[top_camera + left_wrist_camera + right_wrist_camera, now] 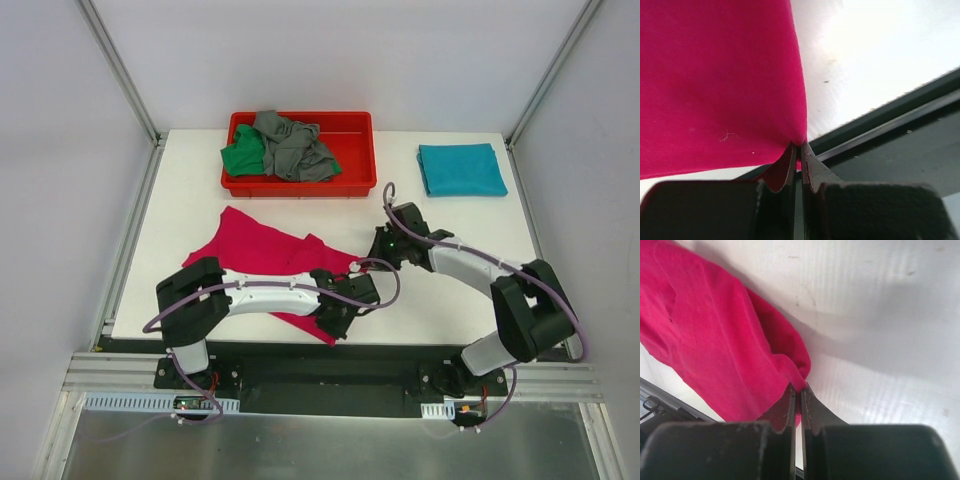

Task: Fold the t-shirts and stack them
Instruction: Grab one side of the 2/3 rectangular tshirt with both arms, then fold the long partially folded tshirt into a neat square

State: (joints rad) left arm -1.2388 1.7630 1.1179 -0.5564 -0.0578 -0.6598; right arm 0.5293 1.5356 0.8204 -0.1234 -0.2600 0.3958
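A magenta-pink t-shirt lies spread on the white table in front of the red tray. My left gripper is shut on its near corner, close to the table's front edge. My right gripper is shut on the shirt's right corner, where the cloth bunches at the fingertips. A folded teal t-shirt lies at the back right. A crumpled green t-shirt and a grey t-shirt sit in the red tray.
The table's dark front rail runs just past my left gripper. Metal frame posts stand at the back corners. White table surface shows between the arms and to the right.
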